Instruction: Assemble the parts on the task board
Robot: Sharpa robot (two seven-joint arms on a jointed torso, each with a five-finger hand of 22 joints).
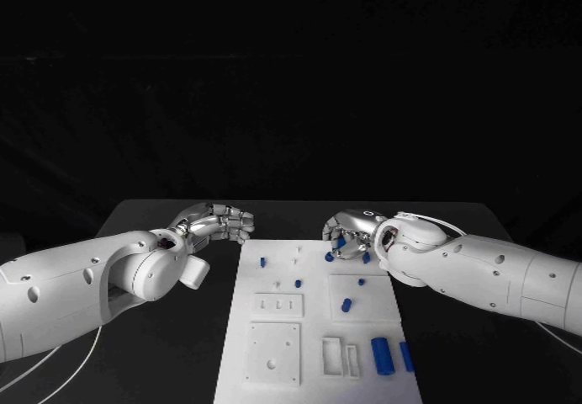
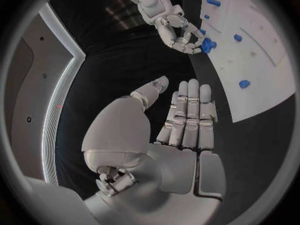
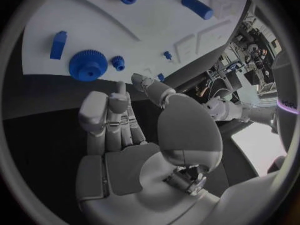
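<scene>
The white task board point(image 1: 318, 337) lies lengthwise in the middle of the black table. My right hand point(image 1: 354, 231) hovers over its far end with fingers partly curled, holding nothing point(image 3: 112, 120). Just beyond its fingertips lie a large blue gear point(image 3: 87, 65), a small blue gear point(image 3: 117, 62) and a blue block point(image 3: 58, 44). My left hand point(image 1: 219, 223) hangs over the table beside the board's far left corner, fingers straight and empty point(image 2: 187, 115). A blue cylinder point(image 1: 382, 355) and a blue bar point(image 1: 406, 357) lie at the near right of the board.
Small blue pegs point(image 1: 265, 262) stand near the board's far left. A blue piece point(image 1: 347, 305) sits on a raised square plate. White plates with holes point(image 1: 274, 353) and slots point(image 1: 332, 355) occupy the near part. Black table point(image 1: 158, 353) flanks the board.
</scene>
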